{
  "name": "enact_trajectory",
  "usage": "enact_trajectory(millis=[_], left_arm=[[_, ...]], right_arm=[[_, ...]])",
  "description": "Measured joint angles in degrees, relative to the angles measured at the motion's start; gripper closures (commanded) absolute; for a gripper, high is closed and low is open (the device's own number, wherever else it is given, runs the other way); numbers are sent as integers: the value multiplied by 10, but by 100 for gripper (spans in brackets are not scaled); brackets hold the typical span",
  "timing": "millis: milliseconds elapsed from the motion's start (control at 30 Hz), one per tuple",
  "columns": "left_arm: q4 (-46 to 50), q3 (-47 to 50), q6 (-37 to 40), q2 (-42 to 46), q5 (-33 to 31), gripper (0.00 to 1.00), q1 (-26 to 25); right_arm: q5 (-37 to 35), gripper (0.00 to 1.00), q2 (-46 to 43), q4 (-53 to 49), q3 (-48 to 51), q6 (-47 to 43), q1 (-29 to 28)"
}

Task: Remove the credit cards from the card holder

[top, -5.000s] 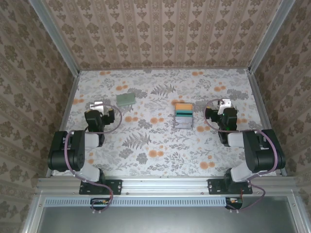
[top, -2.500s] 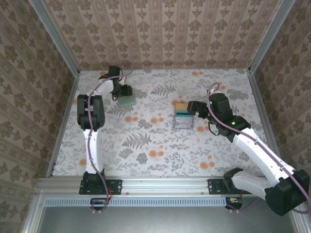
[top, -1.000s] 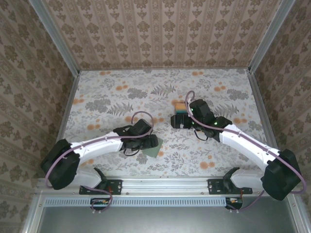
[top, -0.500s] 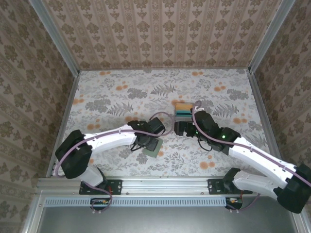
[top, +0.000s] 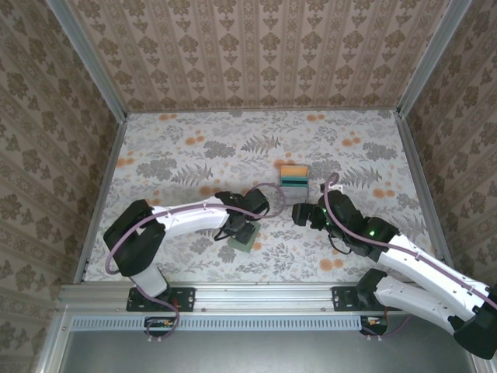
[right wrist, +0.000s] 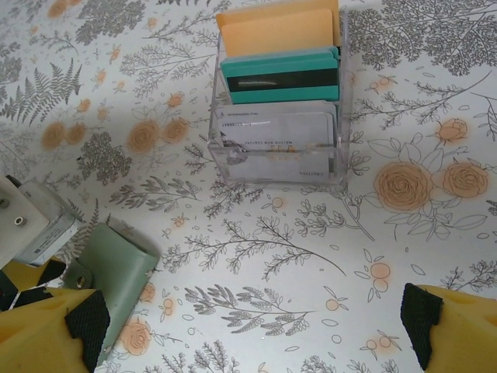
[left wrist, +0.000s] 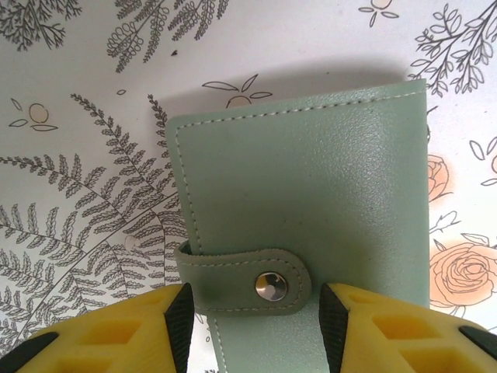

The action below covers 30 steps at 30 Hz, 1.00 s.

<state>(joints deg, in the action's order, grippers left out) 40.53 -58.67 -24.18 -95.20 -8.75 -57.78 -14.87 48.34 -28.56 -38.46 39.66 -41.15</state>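
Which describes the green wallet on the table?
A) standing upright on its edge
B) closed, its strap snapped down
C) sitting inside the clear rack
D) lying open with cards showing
B: the green wallet lies flat and closed, its strap fastened by a metal snap.

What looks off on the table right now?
Nothing is spilled or damaged. The one oddity is the green wallet: it lies flat near the front, skewed to the table edges, with its strap snapped shut. The cards stand in neat tiers in a clear stand farther back.
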Motion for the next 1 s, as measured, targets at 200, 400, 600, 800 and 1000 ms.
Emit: enact_trajectory(millis=[200,400,600,800,1000], left_arm=[[4,-10,5,-17,0,58,0],[11,-25,16,-30,-1,80,-1],[16,-30,27,-28,-3,98,0],[9,-20,27,-9,23,100,18],[-34,46,0,95,102,100,82]], right_arm=[[0,0,0,0,0,6,0],[0,0,0,0,1,10,0],[0,0,9,1,1,11,-1],[1,0,16,3,1,11,-6],[5,0,39,23,1,10,-15]])
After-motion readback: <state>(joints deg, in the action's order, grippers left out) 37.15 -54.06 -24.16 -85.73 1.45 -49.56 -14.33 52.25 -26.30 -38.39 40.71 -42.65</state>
